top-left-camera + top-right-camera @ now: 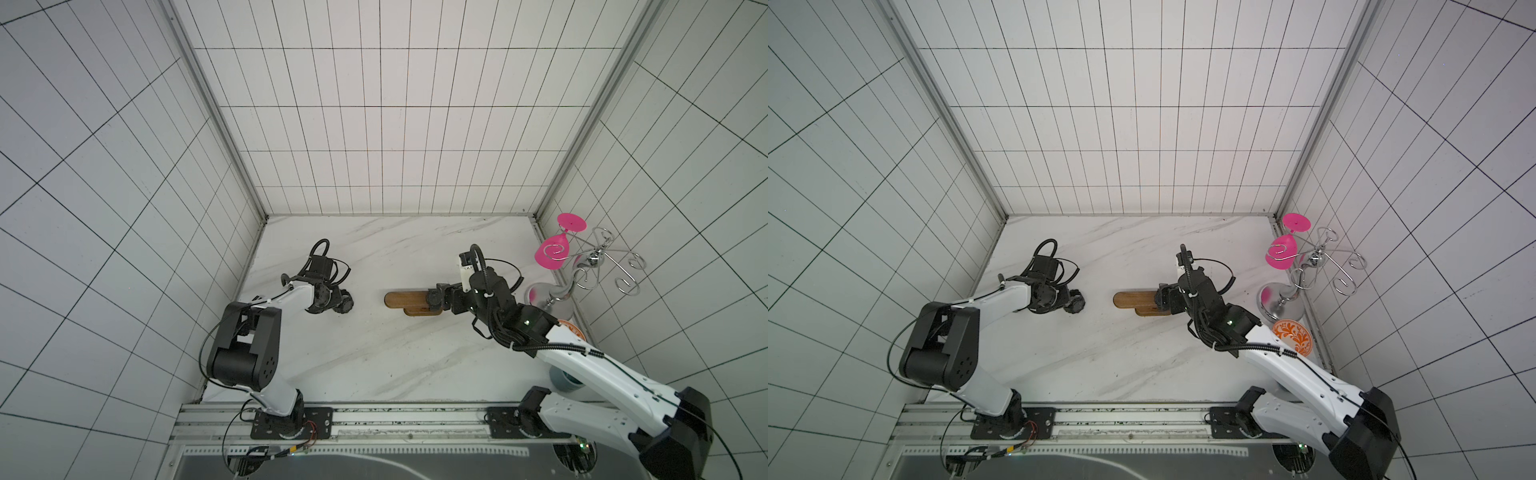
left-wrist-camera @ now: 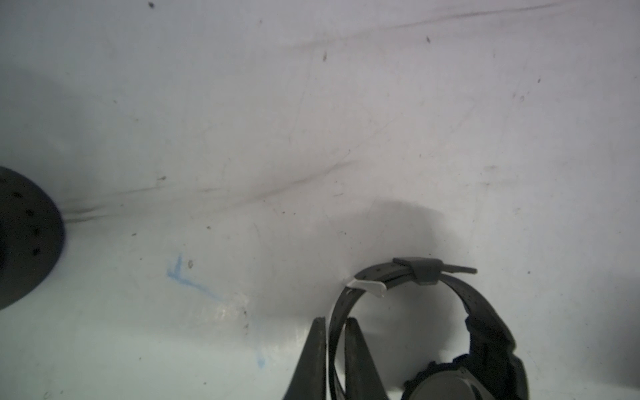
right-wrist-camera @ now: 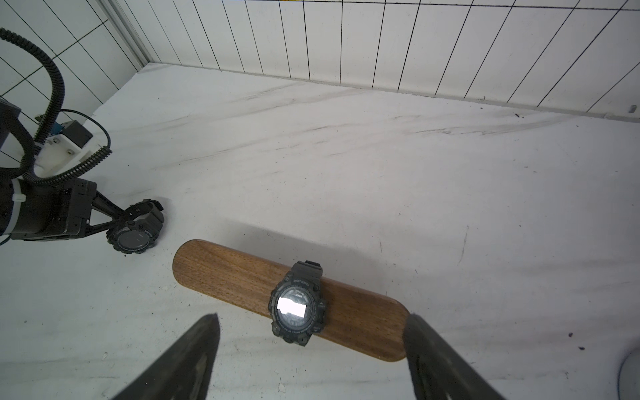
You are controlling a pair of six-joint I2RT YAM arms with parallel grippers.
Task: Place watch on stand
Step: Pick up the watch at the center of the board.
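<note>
The left gripper [image 2: 336, 360] pinches the strap of a black digital watch [image 2: 485, 329] between nearly closed fingers [image 2: 317, 356]. The watch appears to rest on its side on the marble tabletop [image 1: 374, 353], near the free left end of the wooden stand [image 3: 225, 273]. A second black sport watch [image 3: 296, 308] is already looped around the stand's bar, face up, towards its right half. The right gripper [image 1: 435, 300] hovers just above it with its fingers spread wide and nothing between them.

By the look of it, one watch is placed and the other is gripped but not yet carried over. That watch has to be lifted, brought across and slid onto the bare end of the bar.

In both top views the right arm covers the right part of the stand and most of the watch on it, and only a sliver of the base shows beneath the bar. The left wrist view cuts the gripped watch's case off at the frame edge. No view settles whether that watch touches the tabletop or hangs just clear of it.
</note>
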